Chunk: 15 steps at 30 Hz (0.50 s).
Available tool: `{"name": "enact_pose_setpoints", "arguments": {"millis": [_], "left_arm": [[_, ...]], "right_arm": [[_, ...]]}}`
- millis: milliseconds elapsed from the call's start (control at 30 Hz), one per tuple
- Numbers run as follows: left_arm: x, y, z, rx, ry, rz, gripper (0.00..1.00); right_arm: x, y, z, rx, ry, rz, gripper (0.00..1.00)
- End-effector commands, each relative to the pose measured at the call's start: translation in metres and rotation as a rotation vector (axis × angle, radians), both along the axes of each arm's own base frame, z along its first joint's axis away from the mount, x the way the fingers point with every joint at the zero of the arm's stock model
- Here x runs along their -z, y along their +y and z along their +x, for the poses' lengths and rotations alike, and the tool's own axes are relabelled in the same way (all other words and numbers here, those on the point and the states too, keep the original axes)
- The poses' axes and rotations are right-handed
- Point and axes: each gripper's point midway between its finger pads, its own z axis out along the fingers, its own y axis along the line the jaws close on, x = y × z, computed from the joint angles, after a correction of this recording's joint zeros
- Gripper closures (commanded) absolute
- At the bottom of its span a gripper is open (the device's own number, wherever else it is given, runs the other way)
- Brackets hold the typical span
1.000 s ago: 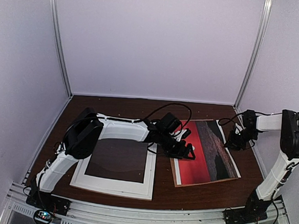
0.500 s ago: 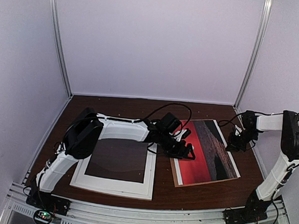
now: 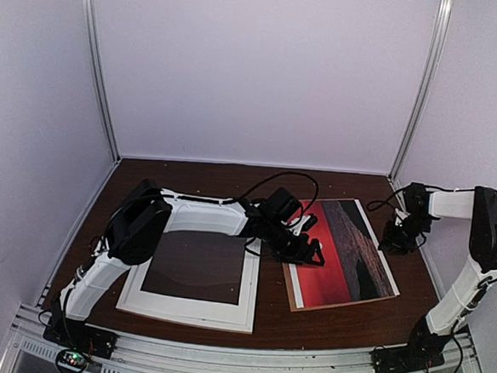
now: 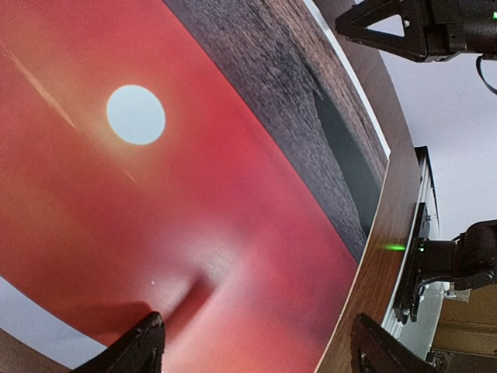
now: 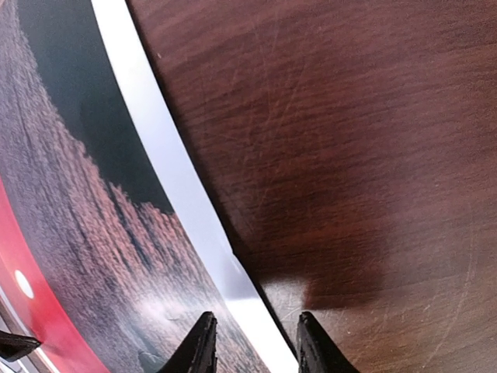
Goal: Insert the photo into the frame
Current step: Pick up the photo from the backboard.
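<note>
Photo (image 3: 343,257): glossy rectangular sunset print, flat on the dark brown wooden worktop (image 3: 264,328), right of the thin-edged white rectangular frame (image 3: 249,293), apart from it.
Handling: we judge it light, thin, bendable and easily creased.
Hold: we recommend the white right border.
Orientation: long axis near-to-far; red sky faces the frame.
Left tool (image 4: 256,350): wide open over the sky.
Right tool (image 5: 256,346): narrowly parted astride that border, empty.
</note>
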Motion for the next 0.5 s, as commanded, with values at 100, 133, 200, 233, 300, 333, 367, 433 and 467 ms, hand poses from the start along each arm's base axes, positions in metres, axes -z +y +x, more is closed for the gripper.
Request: {"name": "enact_pose_setpoints", "arguments": {"millis": [100,133,200,233,300,333,367,433,467], "left_arm": [[0.051,0.022,-0.012,-0.01,0.063,0.153,0.17],[0.05,0.022,-0.012,-0.009,0.064,0.154,0.17],[0.05,0.022,-0.012,-0.01,0.061,0.154,0.17],[0.05,0.022,-0.012,-0.009,0.06,0.153,0.17],[0.05,0.022,-0.012,-0.008,0.061,0.156,0.17],[0.048,0.022,-0.012,-0.008,0.058,0.154,0.17],[0.048,0.023,-0.011,-0.01,0.056,0.155,0.17],[0.048,0.023,-0.011,-0.011,0.057,0.157,0.17],[0.048,0.024,-0.011,-0.011,0.056,0.159,0.17]], "right_arm": [[0.021,0.002,-0.012,-0.009,0.067,0.02,0.63],[0.022,0.003,-0.013,-0.012,0.071,0.026,0.64],[0.024,0.005,-0.013,-0.015,0.076,0.036,0.65],[0.024,0.005,-0.014,-0.015,0.077,0.043,0.66],[0.023,0.01,-0.014,-0.022,0.069,0.071,0.7],[0.023,0.013,-0.014,-0.026,0.065,0.087,0.73],[0.022,0.016,-0.015,-0.029,0.061,0.102,0.76],[0.02,0.021,-0.016,-0.036,0.046,0.133,0.78],[0.019,0.023,-0.017,-0.039,0.042,0.144,0.79]]}}
